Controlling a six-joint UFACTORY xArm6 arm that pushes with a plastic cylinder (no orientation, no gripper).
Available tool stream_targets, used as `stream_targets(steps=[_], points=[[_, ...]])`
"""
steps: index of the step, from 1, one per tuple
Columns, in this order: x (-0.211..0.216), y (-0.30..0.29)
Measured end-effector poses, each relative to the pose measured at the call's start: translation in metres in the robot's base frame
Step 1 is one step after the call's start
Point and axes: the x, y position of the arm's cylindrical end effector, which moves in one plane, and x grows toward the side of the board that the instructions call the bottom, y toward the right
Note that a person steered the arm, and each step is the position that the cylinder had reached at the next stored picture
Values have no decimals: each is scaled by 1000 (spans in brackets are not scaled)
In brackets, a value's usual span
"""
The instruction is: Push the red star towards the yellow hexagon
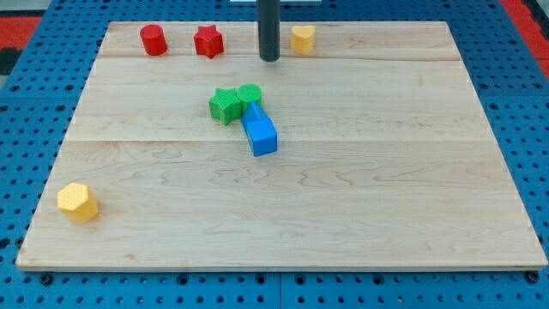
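Small red plastic star block (208, 41) sits upper left on the wooden board (360, 206); yellow plastic hexagon block (78, 202) lower left, well apart. My tip (269, 58) bare, holding nothing, just right of star. Star looks light, rigid, slides easily; push its upper-right side.

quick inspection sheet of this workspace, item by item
surface: pale wooden board, flat, on a blue pegboard.
job's things: red star near the view's top; yellow hexagon at the view's bottom left, far apart.
clutter: red cylinder; yellow heart-like block; green star, green cylinder and blue blocks clustered mid-board.
grippers: none; my tip sits between red star and yellow heart-like block, touching neither.
cables: nothing seen.
surroundings: red patches at the top corners.
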Motion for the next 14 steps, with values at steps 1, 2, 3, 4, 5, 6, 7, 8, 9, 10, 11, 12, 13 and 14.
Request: stream_targets(steps=[1,2,3,4,5,6,7,8,9,10,11,12,13,14], points=[[-36,-14],[-38,-56],[-37,-99],[-33,-101],[8,-102],[4,-90],[-2,-106],[3,-109],[53,-113],[53,-102],[46,-78],[2,-92],[15,-134],[46,-163]])
